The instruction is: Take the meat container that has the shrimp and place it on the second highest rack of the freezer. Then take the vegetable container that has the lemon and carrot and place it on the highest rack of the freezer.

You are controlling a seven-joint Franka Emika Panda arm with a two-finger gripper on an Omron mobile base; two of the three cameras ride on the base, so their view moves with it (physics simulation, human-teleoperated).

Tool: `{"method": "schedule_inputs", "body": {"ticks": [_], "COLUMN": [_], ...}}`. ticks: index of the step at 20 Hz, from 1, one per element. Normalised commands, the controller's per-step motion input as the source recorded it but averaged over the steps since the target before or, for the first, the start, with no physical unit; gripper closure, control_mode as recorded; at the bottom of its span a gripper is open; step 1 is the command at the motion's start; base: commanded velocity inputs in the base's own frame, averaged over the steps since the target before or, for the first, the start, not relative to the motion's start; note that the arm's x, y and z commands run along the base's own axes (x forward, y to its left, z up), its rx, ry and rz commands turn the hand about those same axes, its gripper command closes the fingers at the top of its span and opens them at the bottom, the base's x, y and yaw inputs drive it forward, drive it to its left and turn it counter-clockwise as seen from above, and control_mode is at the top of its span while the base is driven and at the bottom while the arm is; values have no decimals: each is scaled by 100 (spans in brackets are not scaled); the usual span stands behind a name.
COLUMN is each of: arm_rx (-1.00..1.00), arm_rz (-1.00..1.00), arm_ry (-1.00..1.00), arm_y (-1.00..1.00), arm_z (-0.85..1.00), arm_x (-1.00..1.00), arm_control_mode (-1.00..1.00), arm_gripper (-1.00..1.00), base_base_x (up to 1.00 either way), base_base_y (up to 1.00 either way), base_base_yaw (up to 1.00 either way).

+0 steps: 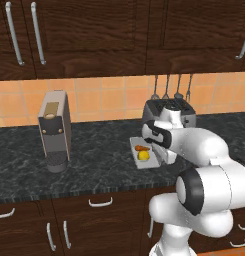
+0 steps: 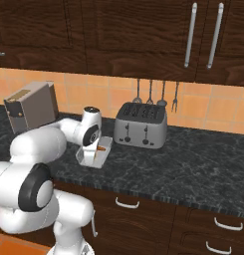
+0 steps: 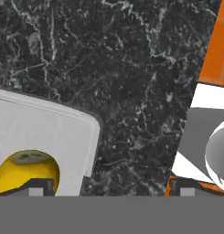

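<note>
— So, where does the vegetable container (image 1: 144, 154) sit against the pincer (image 3: 109, 185)?

— In the hand view its white corner comes in from the lower left, and one dark fingertip (image 3: 33, 186) stands over the lemon (image 3: 25, 172) inside it. The other fingertip is far across, over the counter's front edge. The pincer stands wide apart and grips nothing; dark marbled surface (image 3: 131, 68) shows between the tips.

— And from the base cameras?

— In the left base view the tray lies on the surface just in front of the toaster, with the white wrist right beside it on its right. In the right base view the wrist hangs over the tray's near end, so part of it is hidden.

— How does the tray look?

— Shallow, white, rectangular, with rounded corners and a low rim. The lemon is bright yellow and round, with a pale greyish patch on top. The carrot (image 1: 141, 148) is a short orange stick lying just behind the lemon, toward the wall.

— Any writing or brand?

— None that I can read on the tray, on the toaster, or on the grey coffee machine (image 1: 54, 131) standing well to the left.
</note>
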Motion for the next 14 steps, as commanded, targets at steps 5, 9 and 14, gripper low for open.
{"method": "schedule_inputs", "body": {"ticks": [5, 9, 14], "arm_rx": [0, 0, 0], "arm_rz": [0, 0, 0], "arm_ry": [2, 1, 2], "arm_y": [1, 0, 0], "arm_z": [-29, -35, -37], "arm_x": [45, 41, 34], "arm_control_mode": [-100, -100, -100], "arm_gripper": [-100, -100, -100], "base_base_x": [0, 0, 0], "base_base_y": [0, 0, 0], "base_base_yaw": [0, 0, 0]}}
